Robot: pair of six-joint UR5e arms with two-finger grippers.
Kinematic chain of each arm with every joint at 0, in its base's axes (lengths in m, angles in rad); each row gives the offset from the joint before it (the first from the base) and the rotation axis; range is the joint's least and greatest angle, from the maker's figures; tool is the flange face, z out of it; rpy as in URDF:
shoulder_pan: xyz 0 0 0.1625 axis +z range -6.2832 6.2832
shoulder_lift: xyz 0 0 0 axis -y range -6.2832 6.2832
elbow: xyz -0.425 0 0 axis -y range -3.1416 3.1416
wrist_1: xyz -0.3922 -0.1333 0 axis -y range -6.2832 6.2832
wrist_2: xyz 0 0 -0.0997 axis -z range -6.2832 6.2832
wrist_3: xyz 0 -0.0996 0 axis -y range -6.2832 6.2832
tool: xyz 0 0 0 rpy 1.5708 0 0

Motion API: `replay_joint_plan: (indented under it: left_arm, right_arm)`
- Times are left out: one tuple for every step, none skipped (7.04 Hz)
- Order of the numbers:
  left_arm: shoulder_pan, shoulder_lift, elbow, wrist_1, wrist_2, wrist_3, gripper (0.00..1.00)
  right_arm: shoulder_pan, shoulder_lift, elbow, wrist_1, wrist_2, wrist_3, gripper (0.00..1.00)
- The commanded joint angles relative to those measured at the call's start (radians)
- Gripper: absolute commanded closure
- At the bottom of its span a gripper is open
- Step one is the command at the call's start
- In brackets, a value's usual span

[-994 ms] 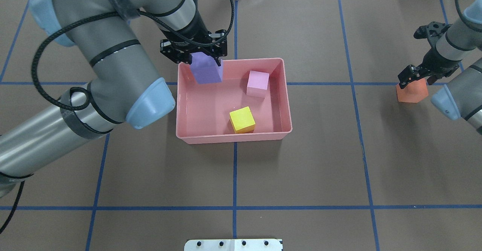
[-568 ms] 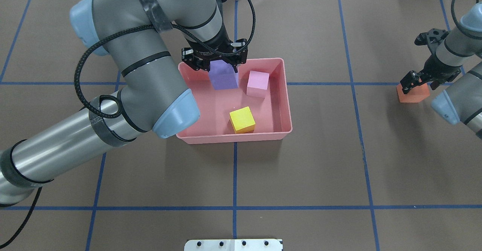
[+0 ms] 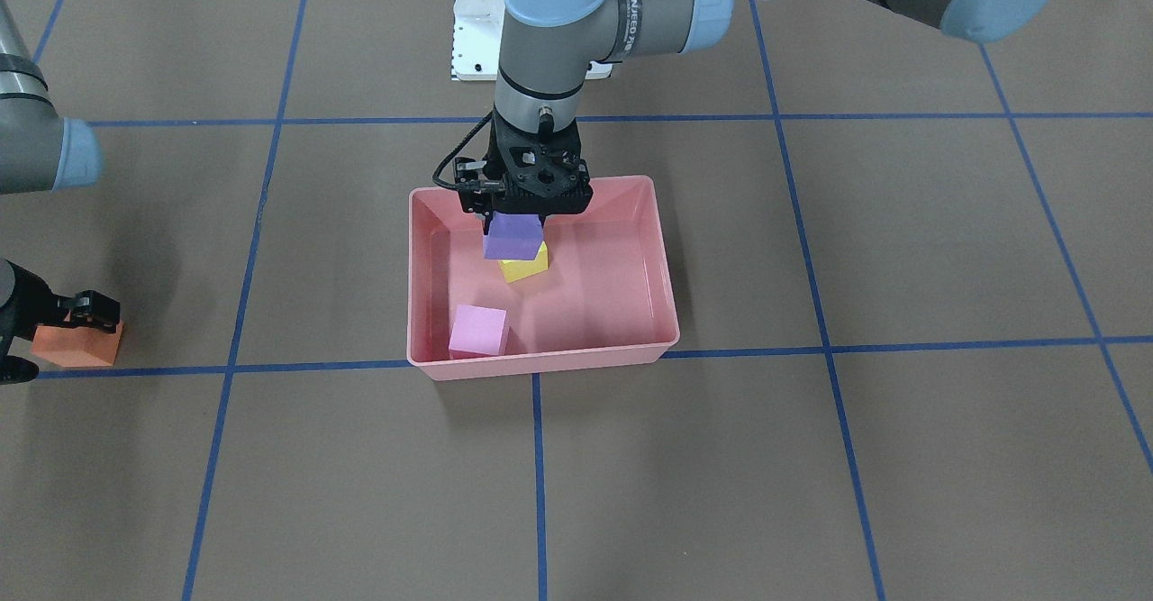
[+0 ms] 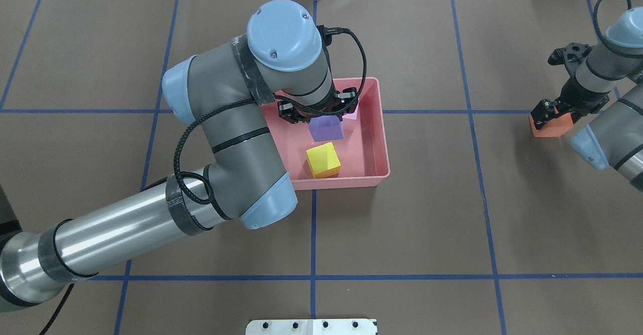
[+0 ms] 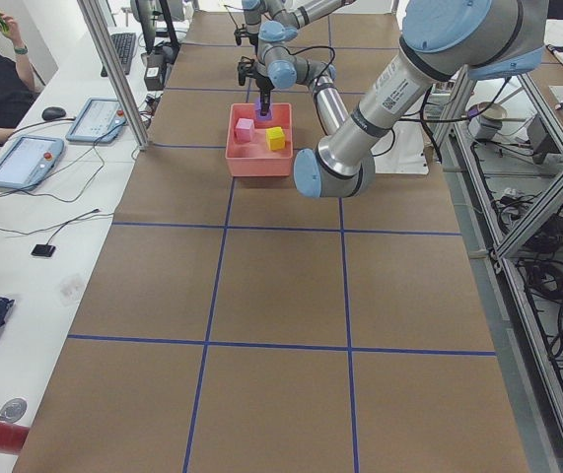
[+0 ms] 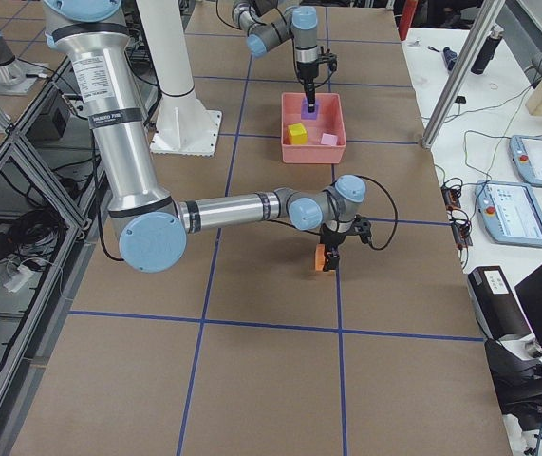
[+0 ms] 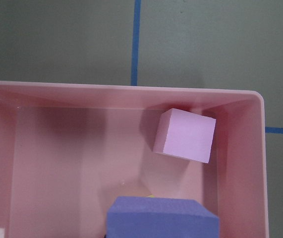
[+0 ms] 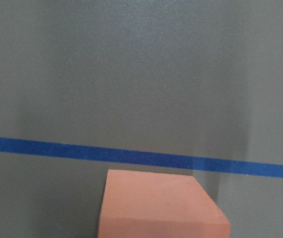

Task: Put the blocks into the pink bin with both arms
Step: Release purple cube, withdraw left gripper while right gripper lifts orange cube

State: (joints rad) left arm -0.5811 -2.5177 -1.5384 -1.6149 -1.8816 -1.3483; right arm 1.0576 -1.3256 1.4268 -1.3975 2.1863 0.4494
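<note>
My left gripper (image 4: 325,115) is shut on the purple block (image 4: 326,128) and holds it above the middle of the pink bin (image 4: 384,139). From the front, the gripper (image 3: 516,223) and the purple block (image 3: 513,237) hang over the yellow block (image 3: 526,267). The yellow block (image 4: 323,159) and the light pink block (image 3: 478,330) lie in the bin (image 3: 540,362). The left wrist view shows the purple block (image 7: 162,218) and the pink block (image 7: 186,135). My right gripper (image 4: 555,114) is open around the orange block (image 4: 551,126), which is low at the table on the far right.
Blue tape lines (image 4: 477,111) cross the brown table cover. The white pedestal base (image 3: 473,33) stands behind the bin. The orange block (image 8: 161,206) sits just in front of a tape line (image 8: 131,156). Tablets and cables lie on side tables (image 5: 25,158).
My left arm swung right and carried the purple block from the bin's back left corner to above its middle. The orange block went from tilted to square between the right fingers.
</note>
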Motion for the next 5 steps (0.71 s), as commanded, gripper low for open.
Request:
replay_joint_plan:
  left_arm:
    - [0.006, -0.001, 0.003, -0.011, 0.007, -0.023, 0.00]
    - [0.003, 0.000, 0.004, -0.011, 0.007, -0.023, 0.00]
    - [-0.005, 0.003, 0.006, -0.010, 0.010, -0.017, 0.00]
    - [-0.032, 0.011, 0.007, -0.005, 0.010, 0.071, 0.00]
    - [-0.083, 0.064, 0.000, -0.003, 0.004, 0.189, 0.00]
  right_arm:
    - [0.008, 0.006, 0.033, 0.000, 0.001, -0.003, 1.00]
    - [0.053, 0.008, 0.075, 0.000, 0.013, -0.003, 1.00]
    - [0.112, 0.009, 0.145, -0.012, 0.059, -0.005, 1.00]
    - [0.192, 0.031, 0.171, -0.014, 0.196, 0.000, 1.00]
    - [0.238, 0.081, 0.170, -0.017, 0.340, 0.017, 1.00]
